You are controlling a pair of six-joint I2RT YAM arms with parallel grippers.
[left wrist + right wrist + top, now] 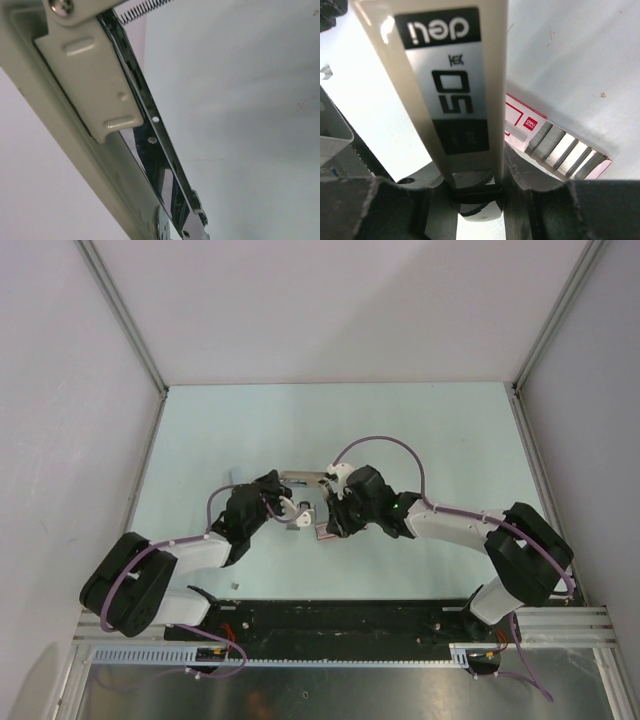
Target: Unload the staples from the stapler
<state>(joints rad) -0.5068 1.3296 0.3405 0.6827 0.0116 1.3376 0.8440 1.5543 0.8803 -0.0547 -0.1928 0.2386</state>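
Holding the stapler (455, 90) up over the middle of the table (420, 430), I have my right gripper (472, 192) clamped on its beige top bar, while my left gripper (290, 510) is pinched almost closed, on what I cannot tell. I judge this the opening step. The metal channel (165, 150) lies exposed with no staples plainly visible, so next I must load some in.

The far half of the pale green tabletop (330, 425) lies open up to the white walls (60, 440). Mid-table the left claw (291, 511) and right claw (472, 192) crowd together, with the slim beige-topped stapler (303, 478) bridging the gap between them. A flat red-and-white box (555, 145) of grey strips lies on the tabletop just beneath the right claw.
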